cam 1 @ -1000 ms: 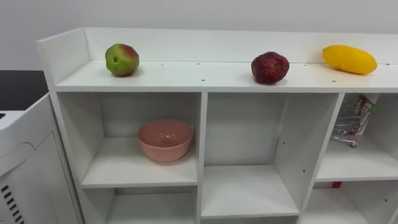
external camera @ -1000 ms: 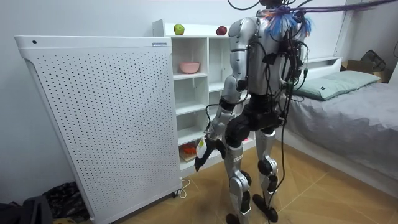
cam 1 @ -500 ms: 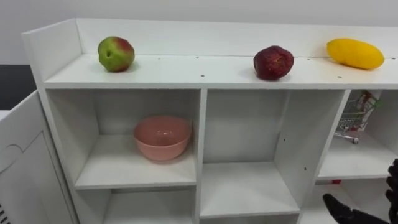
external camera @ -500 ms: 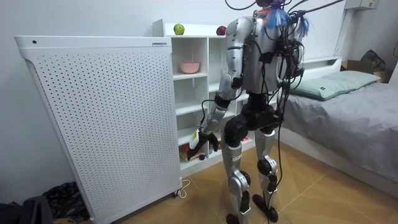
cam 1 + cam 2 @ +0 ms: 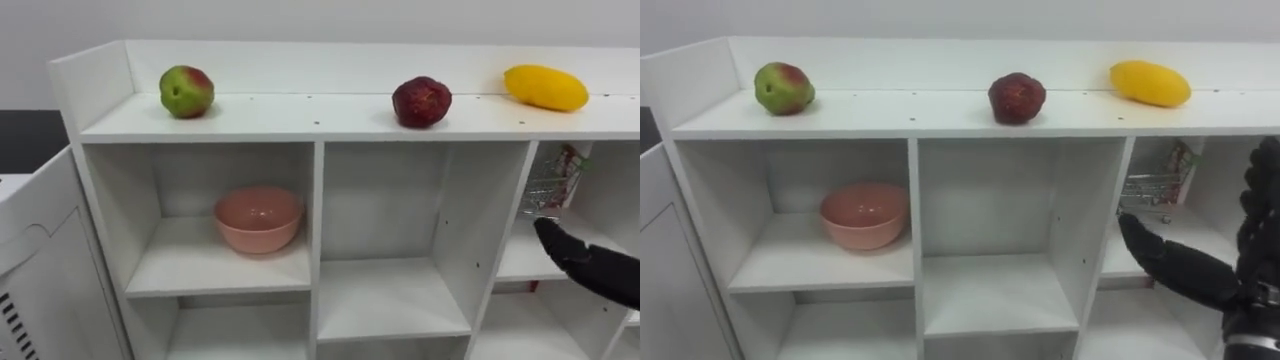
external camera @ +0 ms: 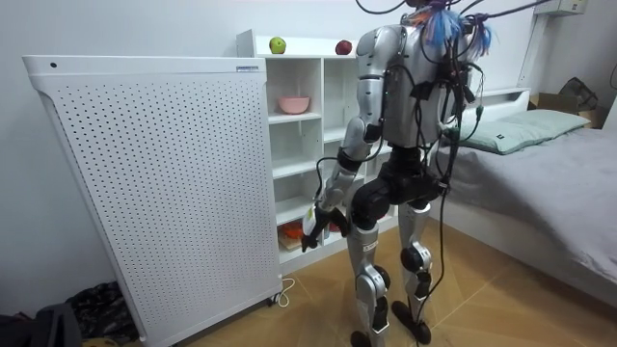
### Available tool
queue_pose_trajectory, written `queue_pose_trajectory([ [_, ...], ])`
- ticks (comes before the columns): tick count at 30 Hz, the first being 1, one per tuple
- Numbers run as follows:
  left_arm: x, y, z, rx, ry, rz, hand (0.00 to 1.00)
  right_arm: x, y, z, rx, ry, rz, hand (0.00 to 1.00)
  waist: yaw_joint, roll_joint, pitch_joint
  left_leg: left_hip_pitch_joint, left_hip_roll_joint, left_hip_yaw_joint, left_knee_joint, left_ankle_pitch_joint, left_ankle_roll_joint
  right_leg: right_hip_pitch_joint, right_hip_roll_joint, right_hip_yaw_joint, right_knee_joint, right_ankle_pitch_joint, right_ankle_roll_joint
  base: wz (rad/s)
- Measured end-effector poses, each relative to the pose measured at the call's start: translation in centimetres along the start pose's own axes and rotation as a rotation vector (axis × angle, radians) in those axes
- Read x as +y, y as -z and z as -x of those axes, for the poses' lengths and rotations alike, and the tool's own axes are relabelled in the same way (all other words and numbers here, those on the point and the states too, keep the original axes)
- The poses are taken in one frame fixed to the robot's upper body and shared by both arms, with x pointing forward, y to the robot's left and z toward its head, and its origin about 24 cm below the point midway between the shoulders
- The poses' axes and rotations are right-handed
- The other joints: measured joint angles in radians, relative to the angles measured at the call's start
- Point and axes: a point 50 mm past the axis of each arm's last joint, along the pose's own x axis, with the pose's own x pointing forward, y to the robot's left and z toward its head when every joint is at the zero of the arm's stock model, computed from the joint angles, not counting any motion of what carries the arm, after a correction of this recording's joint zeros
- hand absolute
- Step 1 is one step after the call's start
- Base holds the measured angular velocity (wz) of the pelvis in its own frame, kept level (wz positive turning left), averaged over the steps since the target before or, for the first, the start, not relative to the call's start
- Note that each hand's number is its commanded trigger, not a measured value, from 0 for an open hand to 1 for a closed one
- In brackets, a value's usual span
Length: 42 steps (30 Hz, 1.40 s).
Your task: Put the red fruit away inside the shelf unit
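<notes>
While all three fruits sit untouched on the top shelf of the white open-fronted closet (image 5: 316, 220), the task looks to be at its start: nothing is picked yet. The green-and-red apple (image 5: 186, 91) is at the left end, the dark red round fruit (image 5: 421, 102) near the middle, and the long yellow mango (image 5: 545, 87) at the right, all well apart. A pink round bowl (image 5: 258, 219) stands empty in the upper left compartment. A small wire toy shopping cart (image 5: 548, 190) stands in the upper right compartment. The middle compartment is bare.

The right hand (image 5: 1240, 285) hovers in front of the right compartment, below the top shelf, spread wide with the thumb pointing left and nothing in it. It touches no fruit. In the room view the robot stands upright facing the closet, beside a tall white perforated panel (image 6: 145, 193), and the left hand (image 6: 316, 224) hangs low by its thigh near the lower shelves; it is spread open.

The step in hand is probably the reach for a first fruit, likely the mango or the red fruit, as these lie nearest the right hand. The next move calls for lifting that hand above the shelf edge, closing round the fruit without rolling it away, then lowering it into a compartment, maybe the bowl.
</notes>
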Motion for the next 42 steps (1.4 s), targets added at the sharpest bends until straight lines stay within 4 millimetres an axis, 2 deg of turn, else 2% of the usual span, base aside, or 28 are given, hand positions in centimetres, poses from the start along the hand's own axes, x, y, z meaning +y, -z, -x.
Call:
queue_pose_trajectory([
  [4, 0.3, -0.7, -0.2, -0.017, -0.003, 0.003, 0.00, 1.2, -0.8, -0.8, -0.039, -0.029, -0.030, 0.00, 0.005, 0.000, -0.0010, -0.006, -0.001, -0.016, 0.002, 0.001, 0.000, -0.002, -0.002, -0.024, -0.001, 0.000, 0.000, 0.13],
  [8, 0.4, -1.5, -0.4, -0.027, 0.011, 0.006, 0.00, 2.1, -1.6, -1.8, -0.061, -0.037, -0.050, 0.00, 0.026, 0.000, -0.0019, -0.019, -0.001, -0.021, 0.003, 0.002, -0.001, -0.007, -0.003, -0.030, -0.001, 0.000, 0.000, 0.02],
  [11, 0.5, -1.7, -0.5, -0.025, 0.008, 0.006, 0.00, 3.3, -2.5, -2.6, -0.088, -0.070, -0.077, 0.00, 0.025, 0.000, -0.0021, -0.018, 0.000, -0.021, 0.003, 0.002, -0.001, -0.005, -0.004, -0.052, -0.002, 0.000, 0.000, 0.03],
  [14, 0.8, -2.6, -0.8, -0.035, 0.002, 0.011, 0.00, 3.8, -2.9, -3.4, -0.098, -0.089, -0.109, 0.00, 0.024, -0.004, -0.0032, -0.019, -0.001, -0.041, 0.003, 0.002, -0.001, 0.001, -0.007, -0.076, -0.002, 0.000, 0.000, 0.13],
  [18, 1.2, -3.7, -1.0, -0.049, 0.015, 0.008, 0.00, 4.4, -2.3, -3.9, -0.048, -0.126, -0.093, 0.00, 0.025, -0.016, -0.0058, -0.018, -0.001, -0.050, 0.005, 0.003, -0.001, 0.008, -0.008, -0.103, -0.002, 0.000, 0.000, 0.08],
  [25, 1.3, -4.0, -1.0, -0.042, 0.053, 0.006, 0.00, 5.0, -1.4, -4.8, 0.020, -0.146, -0.073, 0.00, 0.024, -0.017, -0.0048, -0.019, -0.002, -0.046, 0.012, 0.003, -0.001, 0.010, -0.013, -0.130, -0.001, 0.000, 0.000, 0.01],
  [29, 1.3, -4.2, -1.0, -0.044, 0.064, 0.007, 0.00, 5.5, -1.6, -5.5, 0.023, -0.160, -0.077, 0.00, 0.025, -0.018, -0.0041, -0.022, -0.003, -0.046, 0.015, 0.004, -0.001, 0.008, -0.013, -0.130, -0.001, 0.000, -0.001, 0.00],
  [32, 1.4, -4.4, -1.1, -0.039, 0.073, 0.006, 0.00, 5.8, -1.3, -6.0, 0.046, -0.176, -0.090, 0.00, 0.026, -0.024, -0.0008, -0.020, -0.002, -0.046, 0.015, 0.004, -0.001, 0.011, -0.013, -0.131, -0.001, 0.001, -0.001, 0.00],
  [42, 2.0, -5.6, -1.2, -0.058, 0.076, 0.010, 0.00, 6.0, -1.0, -6.6, 0.073, -0.230, -0.089, 0.00, 0.024, -0.024, -0.0003, -0.014, -0.002, -0.042, 0.015, 0.004, -0.001, 0.013, -0.014, -0.128, 0.000, 0.001, -0.001, 0.00],
])
